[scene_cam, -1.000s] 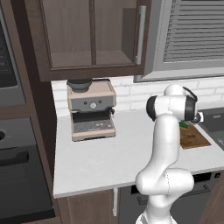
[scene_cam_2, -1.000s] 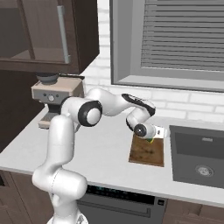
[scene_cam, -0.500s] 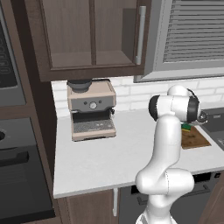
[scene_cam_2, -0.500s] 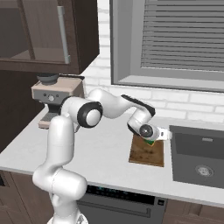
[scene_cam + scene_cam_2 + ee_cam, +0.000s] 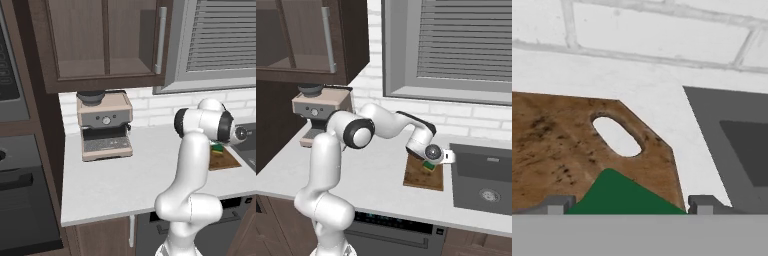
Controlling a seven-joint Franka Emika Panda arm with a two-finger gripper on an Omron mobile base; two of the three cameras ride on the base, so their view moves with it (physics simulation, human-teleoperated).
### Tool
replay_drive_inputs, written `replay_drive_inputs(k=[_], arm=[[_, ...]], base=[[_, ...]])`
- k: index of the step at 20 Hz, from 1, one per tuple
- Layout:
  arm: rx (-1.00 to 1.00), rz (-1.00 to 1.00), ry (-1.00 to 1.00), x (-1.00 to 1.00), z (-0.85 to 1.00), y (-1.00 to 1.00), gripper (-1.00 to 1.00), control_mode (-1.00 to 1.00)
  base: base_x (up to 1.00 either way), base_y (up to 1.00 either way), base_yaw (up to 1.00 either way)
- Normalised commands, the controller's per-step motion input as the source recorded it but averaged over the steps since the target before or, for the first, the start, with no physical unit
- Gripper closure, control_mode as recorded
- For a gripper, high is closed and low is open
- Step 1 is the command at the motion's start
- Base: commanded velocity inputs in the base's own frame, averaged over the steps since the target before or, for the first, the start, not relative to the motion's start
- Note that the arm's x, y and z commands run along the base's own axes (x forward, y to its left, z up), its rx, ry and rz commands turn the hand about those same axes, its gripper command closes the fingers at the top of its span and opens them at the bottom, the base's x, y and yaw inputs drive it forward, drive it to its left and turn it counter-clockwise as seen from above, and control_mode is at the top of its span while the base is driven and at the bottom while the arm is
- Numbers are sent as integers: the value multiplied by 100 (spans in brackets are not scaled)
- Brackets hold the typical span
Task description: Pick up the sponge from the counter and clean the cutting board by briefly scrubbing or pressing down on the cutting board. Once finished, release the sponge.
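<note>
The claw (image 5: 626, 205) stands spread, one finger tip on each side of the sponge (image 5: 624, 195), pinching it as far as I can tell. The sponge lies on the cutting board (image 5: 557, 145), near its handle hole, and the board rests flat on the bench (image 5: 376, 172), just beside the sink (image 5: 486, 182). I judge the sponge light, soft and springy; it would be best taken across its short sides, low on the yellow layer. No brand, label or writing can be read anywhere.
</note>
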Motion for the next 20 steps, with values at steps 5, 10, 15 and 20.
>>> replay_drive_inputs(k=[5,10,15,20], arm=[[-2,13,1,-100,-93,-18,100,-100],[-11,4,3,-100,-100,-12,100,-100],[-1,7,-1,-100,-100,-29,100,-100],[0,6,-7,-100,-100,-21,100,-100]], base=[[0,0,0],[0,0,0],[0,0,0],[0,0,0]])
